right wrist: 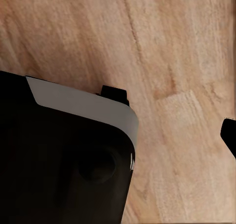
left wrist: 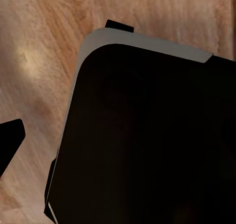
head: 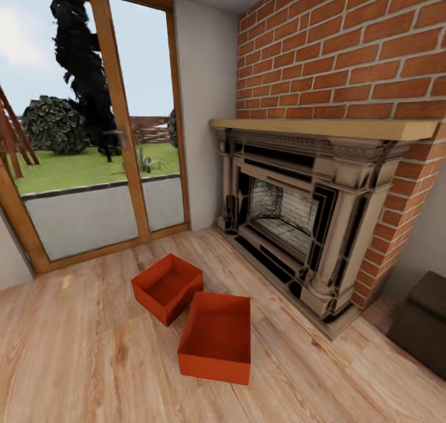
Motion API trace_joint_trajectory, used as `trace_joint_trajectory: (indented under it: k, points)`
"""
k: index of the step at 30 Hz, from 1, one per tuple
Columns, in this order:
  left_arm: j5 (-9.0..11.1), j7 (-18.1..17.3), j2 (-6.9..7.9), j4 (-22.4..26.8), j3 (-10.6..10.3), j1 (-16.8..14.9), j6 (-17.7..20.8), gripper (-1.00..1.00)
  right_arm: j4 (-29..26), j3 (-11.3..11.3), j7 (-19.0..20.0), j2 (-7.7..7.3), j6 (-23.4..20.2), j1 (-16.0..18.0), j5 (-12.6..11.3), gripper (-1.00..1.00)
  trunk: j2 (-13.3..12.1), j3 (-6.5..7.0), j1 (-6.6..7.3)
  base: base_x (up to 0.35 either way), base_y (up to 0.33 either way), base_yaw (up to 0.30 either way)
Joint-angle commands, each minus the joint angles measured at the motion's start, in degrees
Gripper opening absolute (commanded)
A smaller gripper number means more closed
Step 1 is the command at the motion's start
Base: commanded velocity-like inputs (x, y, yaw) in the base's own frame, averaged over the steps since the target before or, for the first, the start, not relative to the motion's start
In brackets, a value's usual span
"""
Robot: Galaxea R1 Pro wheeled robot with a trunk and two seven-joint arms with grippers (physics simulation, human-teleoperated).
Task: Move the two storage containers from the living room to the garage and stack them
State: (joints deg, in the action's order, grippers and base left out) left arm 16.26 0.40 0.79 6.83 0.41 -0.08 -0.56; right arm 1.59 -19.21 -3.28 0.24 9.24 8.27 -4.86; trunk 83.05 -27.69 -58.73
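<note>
Light wood planks (head: 74,361) run across the living room ahead of me, glass doors (head: 93,132) on my left looking out on grass, and the dark fireplace (head: 297,218) under red brick (head: 347,45) on my right. Both bins sit on the floor in front of the hearth, open tops up. The farther bin (head: 167,287) is turned cornerwise to me, its long axis running back toward the fireplace side. The nearer bin (head: 217,336) lies just beside it, corners almost touching, with its long axis running away from me and one short wall facing me. A dark seat (head: 424,327) stands at the far right. My wrist cameras look down on planks past my own black, grey-edged base (left wrist: 147,130). A dark tip pokes in at the edge of each wrist view; whether my left or right gripper is open or closed I cannot tell.
</note>
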Motion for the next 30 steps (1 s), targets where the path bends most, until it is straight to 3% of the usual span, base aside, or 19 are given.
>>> trace_joint_trajectory:
  k: [1, 7, 18, 30]
  points:
    - [0.26, 0.04, 0.00, 0.02, 0.00, -0.01, -0.09, 1.00, 0.17, -0.48, -0.06, 0.04, 0.31, 0.08, -0.50, 1.00, 0.03, -0.06, 0.00, 0.042, 0.000, -0.284]
    - [0.16, 0.04, -0.03, 0.03, -0.02, -0.01, -0.30, 1.00, 0.17, -0.51, -0.06, 0.11, 0.26, 0.08, -0.54, 1.00, 0.03, -0.06, 0.00, 0.012, 0.000, -0.233]
    - [0.17, 0.13, -0.26, 0.20, 0.11, -0.01, -0.41, 1.00, 0.17, -0.78, -0.06, 0.20, 0.26, 0.08, -0.51, 1.00, 0.03, -0.06, 0.00, 0.013, 0.000, -0.018]
    - [0.07, 0.04, -0.10, 0.11, -0.02, -0.01, -0.41, 1.00, 0.17, -0.68, -0.06, 0.12, 0.26, 0.08, -0.50, 1.00, 0.03, -0.06, 0.00, 0.282, 0.000, 0.000]
